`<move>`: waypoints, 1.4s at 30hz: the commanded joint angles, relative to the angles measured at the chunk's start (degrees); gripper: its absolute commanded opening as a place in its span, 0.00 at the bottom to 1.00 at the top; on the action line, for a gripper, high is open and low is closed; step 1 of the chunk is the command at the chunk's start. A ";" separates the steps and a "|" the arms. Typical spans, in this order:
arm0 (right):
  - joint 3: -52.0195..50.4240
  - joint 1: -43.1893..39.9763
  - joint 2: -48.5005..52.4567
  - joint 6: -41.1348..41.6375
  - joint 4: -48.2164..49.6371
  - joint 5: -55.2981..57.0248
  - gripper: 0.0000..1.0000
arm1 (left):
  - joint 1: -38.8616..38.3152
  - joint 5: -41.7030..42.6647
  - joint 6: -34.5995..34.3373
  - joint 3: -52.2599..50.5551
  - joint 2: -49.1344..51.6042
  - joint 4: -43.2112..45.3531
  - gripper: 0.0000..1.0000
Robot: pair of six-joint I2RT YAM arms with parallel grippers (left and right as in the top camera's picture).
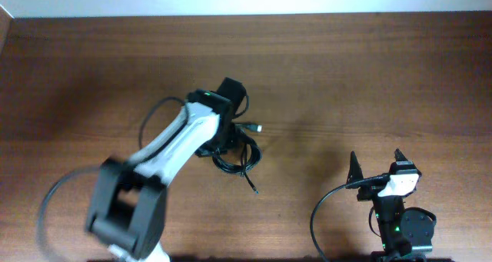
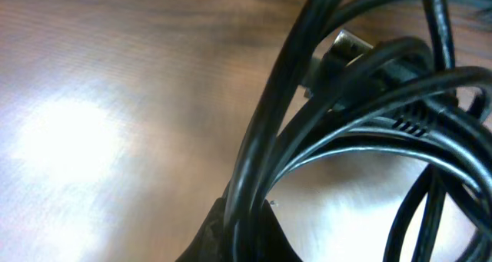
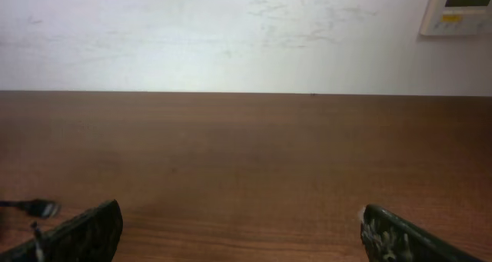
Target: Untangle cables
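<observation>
The cables are thin black cords bunched in one small tangle at the table's middle, with a silver plug end sticking out to the right and another end trailing toward the front. My left gripper is down on the tangle's left side. In the left wrist view its fingers are closed around a few black strands of the cables, and a silver plug shows among the loops. My right gripper is open and empty at the front right, fingers wide apart over bare table.
The wooden table runs to a white wall at the back. A thick black arm wire loops beside the right arm's base. A plug end shows at the far left of the right wrist view.
</observation>
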 commanded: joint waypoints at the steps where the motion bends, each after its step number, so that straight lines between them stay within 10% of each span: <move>1: -0.50 -0.31 -0.39 0.46 -0.07 0.46 0.98 | 0.31 0.87 -0.17 2.14 -12.15 -5.62 0.00; 12: -0.50 -0.31 -0.39 0.46 -0.07 0.46 0.99 | 0.28 -2.67 -0.15 0.61 -26.40 -18.51 0.00; 24: -0.50 -0.31 -0.37 1.09 0.15 -1.03 0.99 | 0.28 1.03 -4.20 -3.41 -25.75 1.38 0.00; 33: -0.50 -0.31 -0.37 77.22 1.70 -52.72 0.99 | 0.28 2.67 -12.55 -3.41 -21.16 6.47 0.00; 35: -0.50 -0.31 -0.37 77.07 1.73 -46.90 0.99 | 0.28 2.67 -12.57 -3.41 -21.16 6.62 0.00; 37: -0.50 -0.31 -0.37 56.65 3.08 -47.36 1.00 | 0.28 2.67 -12.57 -3.41 -21.16 7.69 0.00; 42: 4.26 -0.33 1.14 51.98 1.09 -48.02 0.99 | 0.28 2.82 -12.55 -3.41 -21.16 7.23 0.00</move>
